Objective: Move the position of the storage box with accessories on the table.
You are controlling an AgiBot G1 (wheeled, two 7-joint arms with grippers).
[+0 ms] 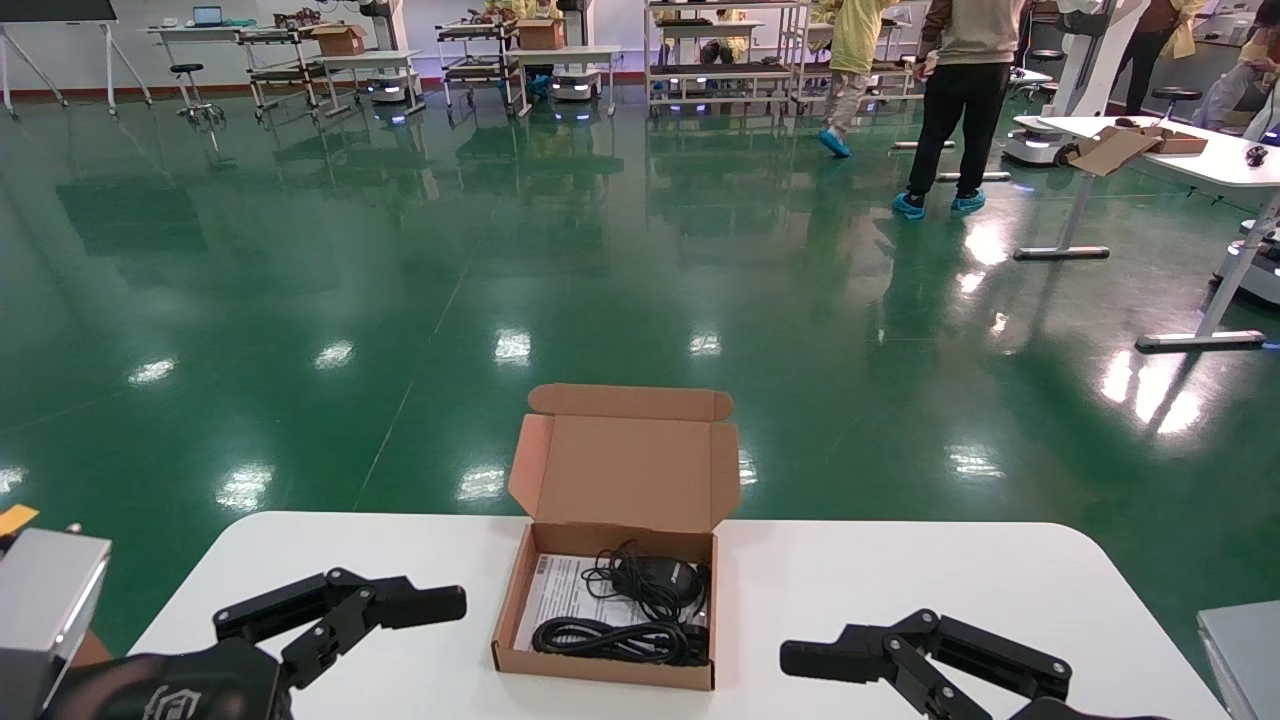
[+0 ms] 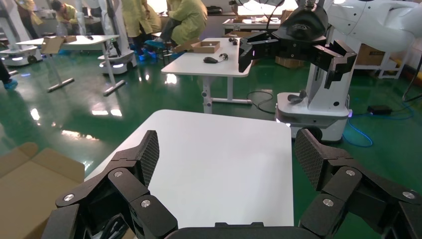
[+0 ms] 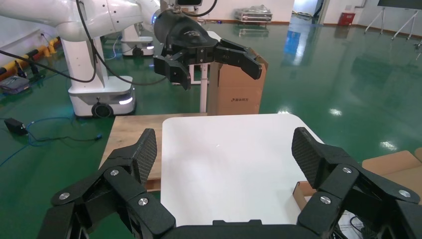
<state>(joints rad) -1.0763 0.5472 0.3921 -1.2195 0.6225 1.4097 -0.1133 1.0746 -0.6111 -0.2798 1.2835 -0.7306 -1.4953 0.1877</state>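
The storage box (image 1: 520, 600) is a shallow brown cardboard mailer that sits at the middle of the white table (image 1: 900, 600), with its lid standing open at the far side. Inside lie a coiled black cable (image 1: 610, 638), a black adapter with a bundled cord (image 1: 655, 580) and a white printed sheet (image 1: 560, 590). My left gripper (image 1: 430, 610) is open and empty, left of the box and apart from it. My right gripper (image 1: 810, 660) is open and empty, right of the box. The left wrist view shows the open left gripper (image 2: 228, 158) over bare table, with cardboard (image 2: 30, 184) to one side. The right wrist view shows the open right gripper (image 3: 226, 154) and a box corner (image 3: 301, 191).
The table's far edge drops to a green floor. Another white desk with a cardboard box (image 1: 1140, 145) stands at the far right, and people stand behind. Other robots' grippers (image 2: 293, 45) (image 3: 209, 57) and a tall carton (image 3: 234, 89) are beyond the table.
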